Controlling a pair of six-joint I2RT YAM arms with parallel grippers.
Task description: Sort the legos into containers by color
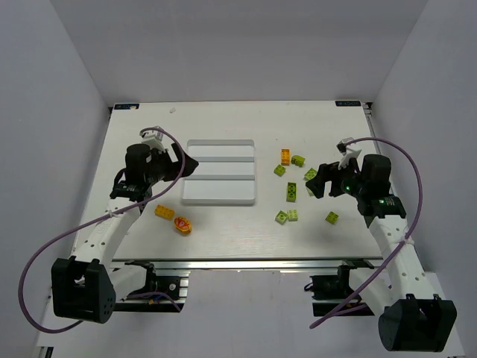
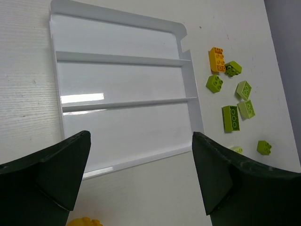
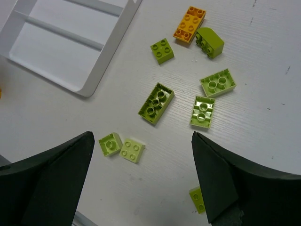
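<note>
The white tray lies left of centre, its three containers empty; the left wrist view shows them from the near side. Several lime green legos and one orange brick are scattered to its right. Two orange pieces lie near the tray's front left corner. My left gripper hovers open at the tray's left edge. My right gripper hangs open over the green legos, with nothing between its fingers. The orange brick lies beyond them.
The table's front edge runs just below the nearest bricks. A lone green brick sits close under the right arm. Purple cables loop off both arms. White walls enclose the table on three sides.
</note>
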